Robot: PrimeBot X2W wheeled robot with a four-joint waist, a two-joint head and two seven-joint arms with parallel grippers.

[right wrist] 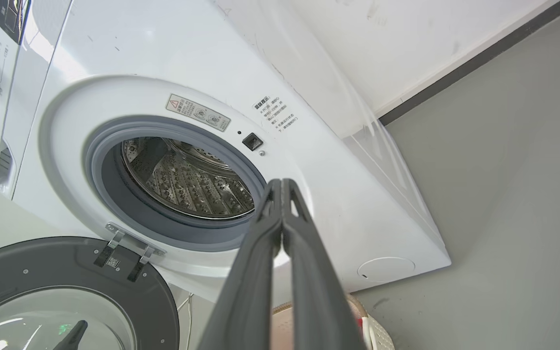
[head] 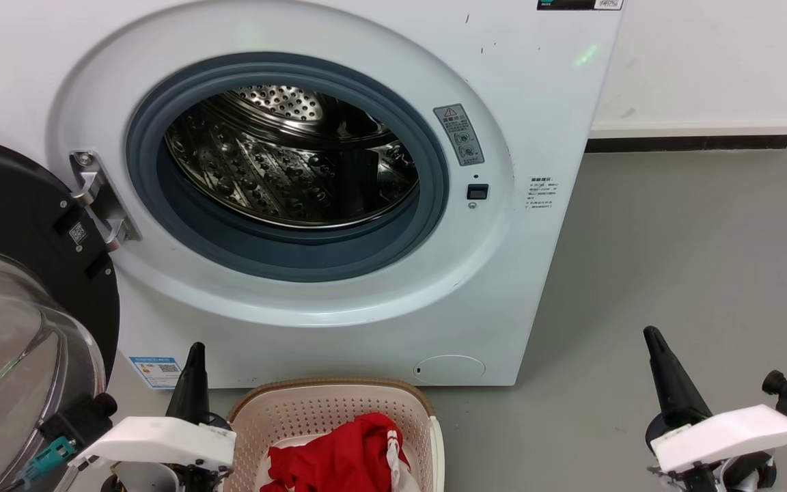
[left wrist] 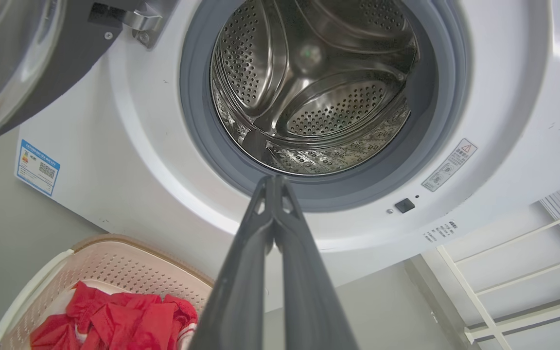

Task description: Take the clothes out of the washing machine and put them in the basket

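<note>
The washing machine takes up most of the head view, a white front-loader standing on a grey floor against a white wall. Its door, black-framed with a bulging clear glass, is swung wide open to the robot's left on a metal hinge. Inside the round grey seal, the drum shows its perforated steel walls and raised paddles all round.

The basket stands on the floor just in front of the machine's base, below the porthole. It is cream plastic with perforated sides and a brown rim. The clothes lie in it as a crumpled bright red heap with a white strip on the right side.

The left gripper is held low just left of the basket, beside the open door. In the left wrist view its two dark fingers are pressed together, pinching nothing, and point at the lower edge of the porthole. The right gripper is held over bare floor well to the right of the machine. Its fingers are likewise pressed together with nothing between them.

A warning label and a small black latch socket sit right of the porthole. A blue sticker and a round cover are near the machine's bottom edge.
</note>
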